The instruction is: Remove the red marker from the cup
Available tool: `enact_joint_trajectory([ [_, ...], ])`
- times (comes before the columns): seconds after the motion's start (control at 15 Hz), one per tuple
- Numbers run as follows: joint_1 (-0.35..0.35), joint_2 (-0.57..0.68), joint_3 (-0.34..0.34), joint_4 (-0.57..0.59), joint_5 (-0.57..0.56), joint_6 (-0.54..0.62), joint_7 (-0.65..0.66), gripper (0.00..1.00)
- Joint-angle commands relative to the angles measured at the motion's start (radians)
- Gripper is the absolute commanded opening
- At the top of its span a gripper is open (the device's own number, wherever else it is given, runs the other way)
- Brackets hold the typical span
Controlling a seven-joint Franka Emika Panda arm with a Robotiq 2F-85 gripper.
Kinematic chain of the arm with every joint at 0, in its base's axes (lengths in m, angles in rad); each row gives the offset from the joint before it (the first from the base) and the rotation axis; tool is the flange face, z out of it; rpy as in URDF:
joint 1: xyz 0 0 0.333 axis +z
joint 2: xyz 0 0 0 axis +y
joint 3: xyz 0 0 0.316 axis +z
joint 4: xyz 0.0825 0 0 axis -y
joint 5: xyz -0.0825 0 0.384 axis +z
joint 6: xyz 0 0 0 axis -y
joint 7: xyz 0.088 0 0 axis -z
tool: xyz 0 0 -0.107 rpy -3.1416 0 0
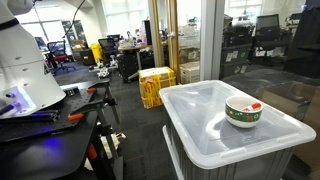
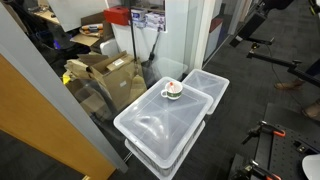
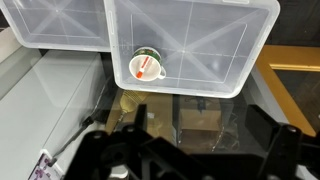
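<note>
The cup (image 3: 146, 66) is a low white mug with a dark green band. It stands on the lid of a clear plastic bin (image 3: 215, 40) and shows in both exterior views (image 1: 242, 112) (image 2: 174, 90). The red marker (image 3: 147, 71) lies inside the cup, and one end leans on the rim in an exterior view (image 1: 254, 106). My gripper (image 3: 205, 140) shows as two dark fingers at the bottom of the wrist view. It is open and empty, well away from the cup and off the bin's edge.
A second clear bin (image 3: 55, 25) stands beside the first (image 2: 160, 125). A glass wall (image 2: 60, 100) with cardboard boxes (image 2: 110, 70) behind it runs along the bins. Yellow crates (image 1: 155, 85) and a cluttered bench (image 1: 50, 115) are nearby.
</note>
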Motion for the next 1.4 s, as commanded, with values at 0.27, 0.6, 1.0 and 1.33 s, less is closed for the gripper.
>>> enact_joint_trajectory([
  [0.27, -0.016, 0.029, 0.015, 0.023, -0.012, 0.017, 0.004, 1.0],
  [0.6, -0.027, 0.112, -0.002, 0.102, -0.022, 0.042, -0.014, 1.0],
  [1.0, -0.048, 0.247, -0.034, 0.216, -0.039, 0.045, -0.046, 1.0],
  [1.33, -0.048, 0.364, -0.085, 0.291, -0.004, 0.067, -0.102, 1.0],
])
